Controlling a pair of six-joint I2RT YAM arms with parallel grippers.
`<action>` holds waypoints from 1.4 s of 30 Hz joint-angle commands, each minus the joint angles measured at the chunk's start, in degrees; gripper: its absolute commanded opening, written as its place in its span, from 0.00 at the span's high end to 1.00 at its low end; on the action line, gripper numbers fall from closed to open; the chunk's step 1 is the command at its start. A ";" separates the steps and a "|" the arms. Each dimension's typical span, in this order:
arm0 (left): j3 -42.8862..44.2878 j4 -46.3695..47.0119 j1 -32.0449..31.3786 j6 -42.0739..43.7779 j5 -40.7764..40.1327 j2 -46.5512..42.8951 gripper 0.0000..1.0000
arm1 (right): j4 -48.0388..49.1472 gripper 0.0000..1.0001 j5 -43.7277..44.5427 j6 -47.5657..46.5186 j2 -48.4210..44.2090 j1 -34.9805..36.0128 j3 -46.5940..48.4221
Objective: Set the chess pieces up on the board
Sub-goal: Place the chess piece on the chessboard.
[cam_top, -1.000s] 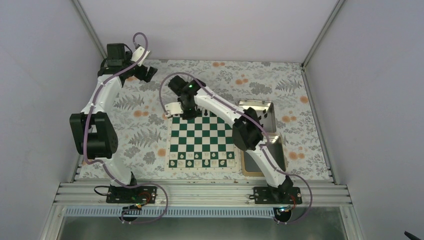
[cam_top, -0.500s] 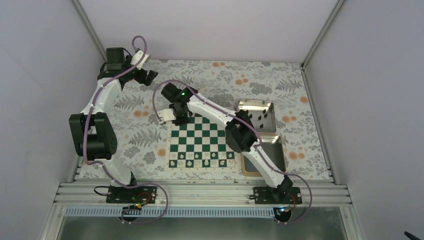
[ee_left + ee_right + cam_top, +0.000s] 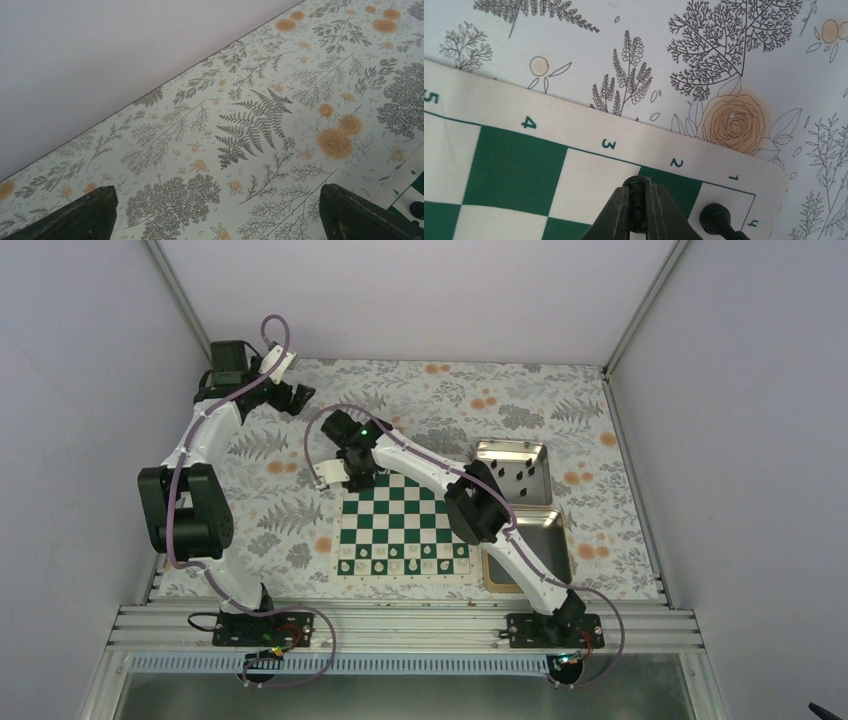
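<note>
Black piece (image 3: 636, 184) in right gripper (image 3: 640, 199) shifted left along board (image 3: 514, 165).

Open tabletop (image 3: 275, 495) lies left of the board (image 3: 400, 525), whose middle rows are bare. The right arm (image 3: 425, 462) crosses its far side, white pieces (image 3: 400, 566) line its near rows, two tins (image 3: 545, 540) flank its right.
</note>
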 commanded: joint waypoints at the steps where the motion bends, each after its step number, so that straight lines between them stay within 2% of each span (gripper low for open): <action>1: -0.37 1.69 0.43 -0.88 2.56 -1.86 0.00 | 1.23 0.94 0.58 -0.59 0.56 -0.78 0.61; 14: -0.88 1.80 0.58 -1.16 3.60 -2.01 0.00 | 1.34 0.94 1.46 -0.73 0.23 -2.04 -0.21; 42: -1.43 2.31 1.09 -1.25 4.82 -2.17 0.00 | 0.35 0.86 0.16 -0.61 0.36 -1.66 -0.47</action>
